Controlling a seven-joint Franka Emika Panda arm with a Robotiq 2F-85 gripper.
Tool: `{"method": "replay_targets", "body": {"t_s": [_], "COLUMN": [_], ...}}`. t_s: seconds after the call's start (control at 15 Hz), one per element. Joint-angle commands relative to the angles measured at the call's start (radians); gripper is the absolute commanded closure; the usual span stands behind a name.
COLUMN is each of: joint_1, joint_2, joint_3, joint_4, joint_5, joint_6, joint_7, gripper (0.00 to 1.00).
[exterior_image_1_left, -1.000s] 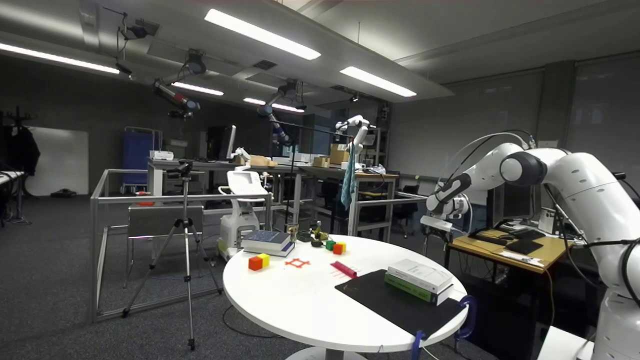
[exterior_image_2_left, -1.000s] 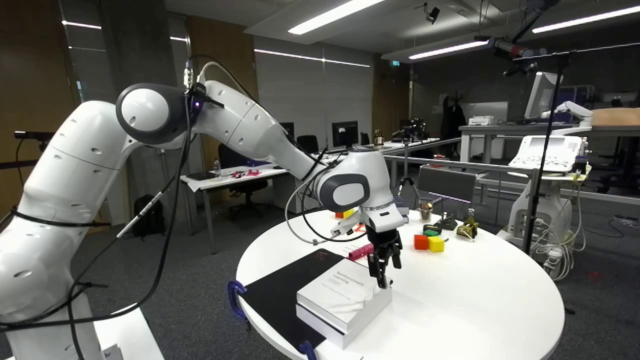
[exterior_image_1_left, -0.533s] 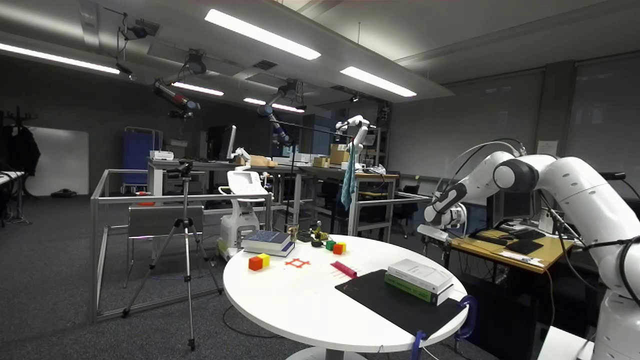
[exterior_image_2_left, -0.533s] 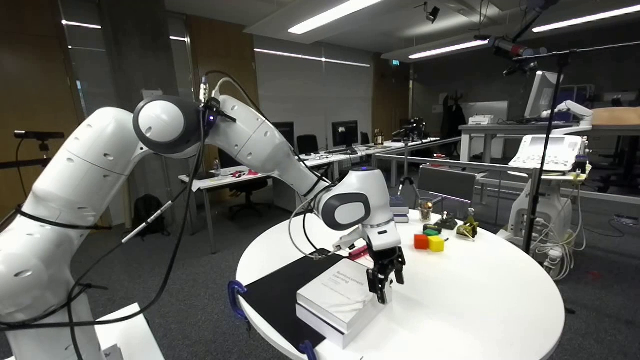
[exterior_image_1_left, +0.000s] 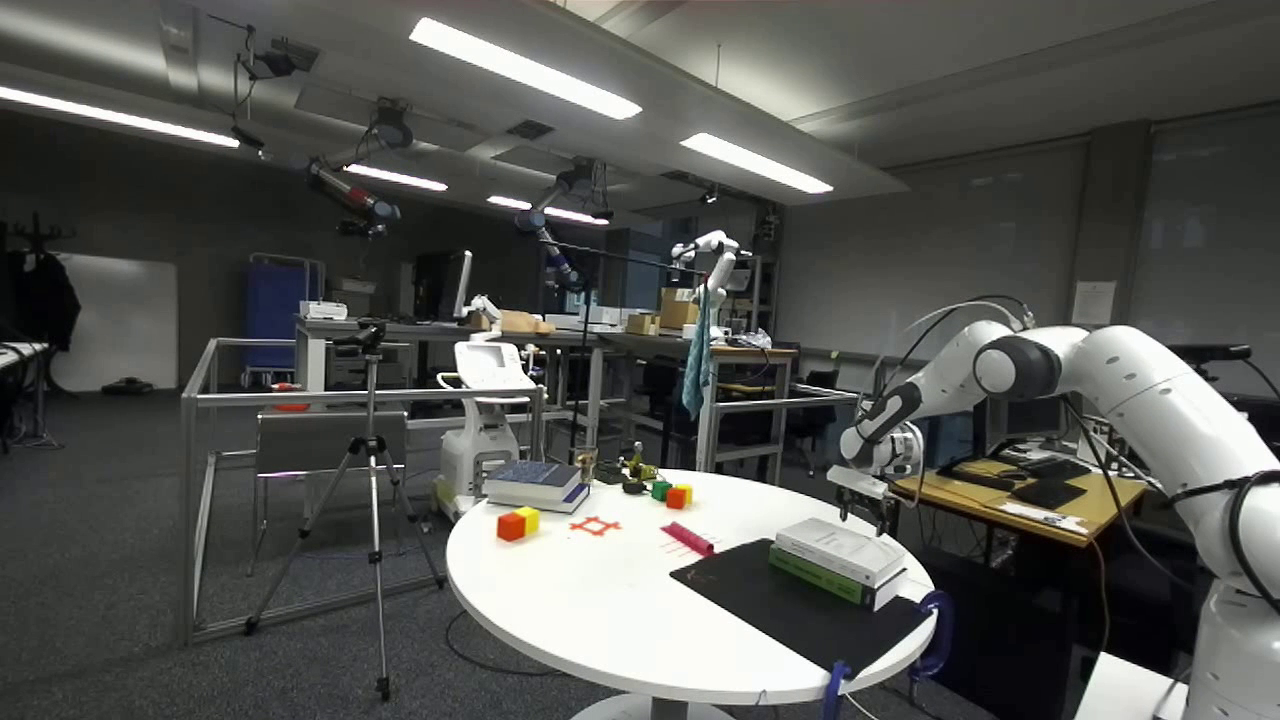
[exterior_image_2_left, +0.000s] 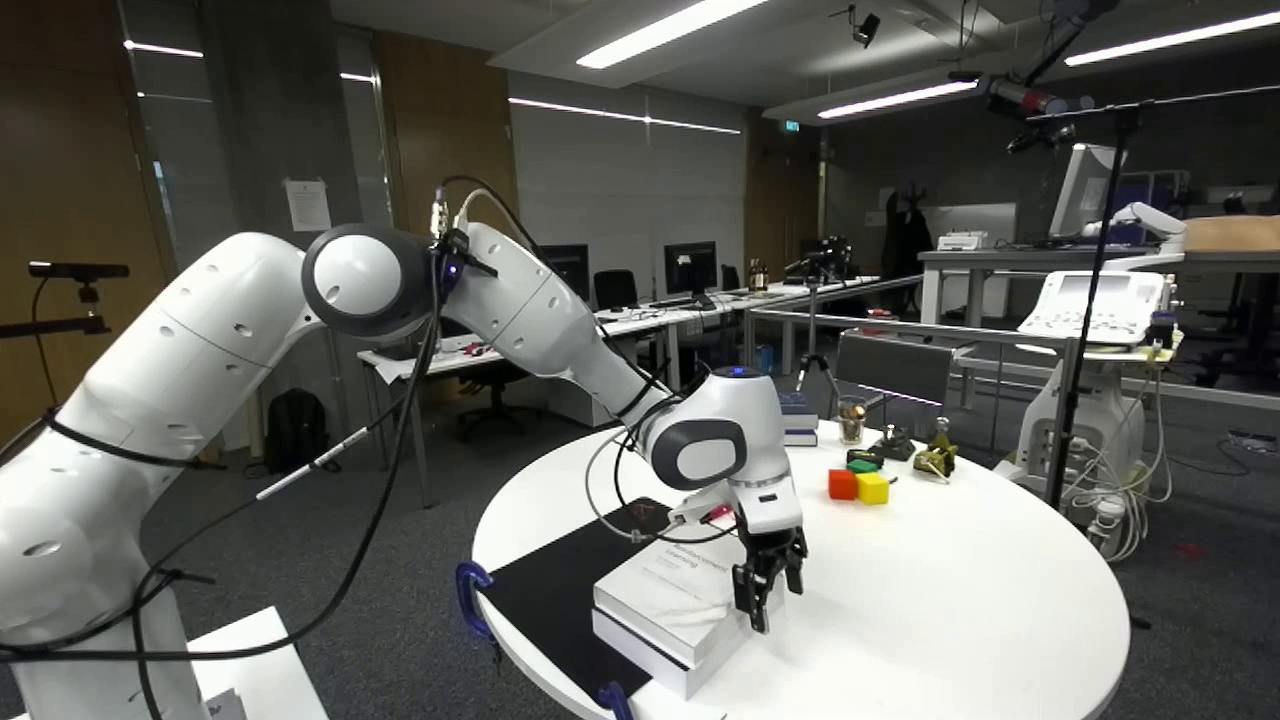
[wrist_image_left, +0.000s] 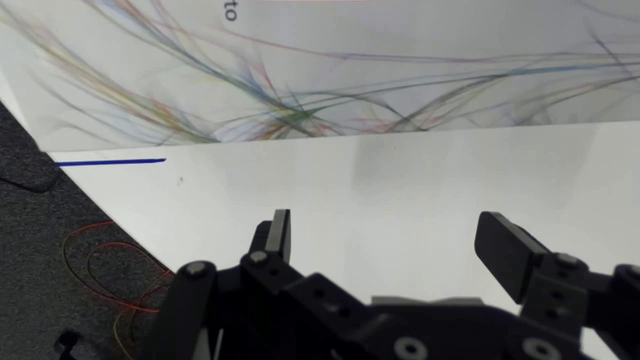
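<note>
My gripper is open and empty. It shows in both exterior views (exterior_image_1_left: 864, 522) (exterior_image_2_left: 775, 605) and in the wrist view (wrist_image_left: 386, 215), with its black fingers wide apart. It is low over the table beside a stack of two thick books. The upper book is white with "Reinforcement Learning" on its cover (exterior_image_2_left: 660, 580); the lower one has a green spine (exterior_image_1_left: 815, 575). In the wrist view the upper book's cover (wrist_image_left: 320, 95), with coloured strands, lies ahead of the fingers. White surface shows between them. Whether a finger touches the books I cannot tell.
The books lie partly on a black mat (exterior_image_2_left: 560, 580) on a round white table (exterior_image_1_left: 590, 620). Blue clamps (exterior_image_2_left: 472, 598) grip its edge. A red piece (exterior_image_1_left: 688, 538), red cube (exterior_image_2_left: 842, 484), yellow cube (exterior_image_2_left: 873, 488), blue books (exterior_image_1_left: 535, 482) and a glass (exterior_image_2_left: 851, 420) stand further off.
The arm has come down and my gripper has sunk from above the books to beside their edge. It stays open. The books and cubes have not moved.
</note>
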Motion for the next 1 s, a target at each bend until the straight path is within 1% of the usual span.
{"method": "replay_targets", "body": {"t_s": [0.0, 0.4, 0.67, 0.93], "joint_1": [-0.038, -0.036, -0.011, 0.015], "joint_2": [0.042, 0.092, 0.092, 0.083], "joint_3": [0.029, 0.027, 0.021, 0.018], "joint_4": [0.067, 0.096, 0.077, 0.057], "joint_5": [0.038, 0.024, 0.021, 0.019], "joint_6": [-0.042, -0.037, -0.022, -0.002], "joint_7": [-0.053, -0.114, -0.137, -0.126], "gripper": [0.00, 0.00, 0.00, 0.00]}}
